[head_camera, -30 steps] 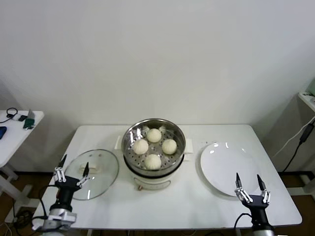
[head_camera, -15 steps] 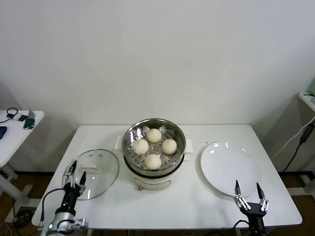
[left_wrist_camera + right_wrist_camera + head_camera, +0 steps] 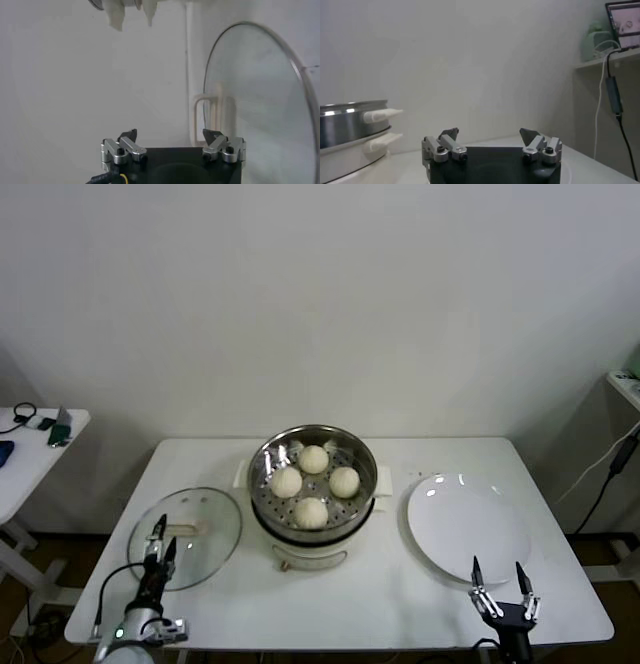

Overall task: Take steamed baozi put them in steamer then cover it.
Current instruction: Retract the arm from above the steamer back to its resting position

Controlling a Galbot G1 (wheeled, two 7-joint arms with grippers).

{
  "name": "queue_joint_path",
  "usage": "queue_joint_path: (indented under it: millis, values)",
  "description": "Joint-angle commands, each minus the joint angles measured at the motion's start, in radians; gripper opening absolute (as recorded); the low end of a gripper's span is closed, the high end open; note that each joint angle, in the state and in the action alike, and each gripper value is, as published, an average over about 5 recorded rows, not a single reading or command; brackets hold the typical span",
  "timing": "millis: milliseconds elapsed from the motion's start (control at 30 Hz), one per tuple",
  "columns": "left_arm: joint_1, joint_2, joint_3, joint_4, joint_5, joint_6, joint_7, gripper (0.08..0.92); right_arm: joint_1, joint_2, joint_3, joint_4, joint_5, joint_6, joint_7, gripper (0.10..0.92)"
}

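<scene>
Four round, smooth, cream-white steamed baozi [image 3: 313, 482] are seen inside the shiny metal steamer [image 3: 313, 452], which has small holes in its floor and is set on a white cooker in the middle of the white bench [image 3: 400, 594]. One round glass cover [image 3: 186, 536] with a pale bar handle is laid flat left of it. One flat white plate [image 3: 467, 526] is laid to the right. The left end effector [image 3: 158, 542] is held apart over the cover's near edge. The right end effector [image 3: 497, 584] is held apart near the plate.
</scene>
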Motion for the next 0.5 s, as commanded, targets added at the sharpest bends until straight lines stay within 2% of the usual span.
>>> queue_joint_path:
  millis: [33,500]
  values:
    - [-0.095,0.002,0.014,0.077,0.030,0.030,0.009,0.823,-0.005,0.003,-0.001,-0.005,-0.006,0.011,0.001,0.823]
    - [-0.163,0.008,0.028,0.156,0.030,0.036,0.007,0.823,-0.004,0.011,0.000,-0.015,-0.024,0.016,0.002,0.823]
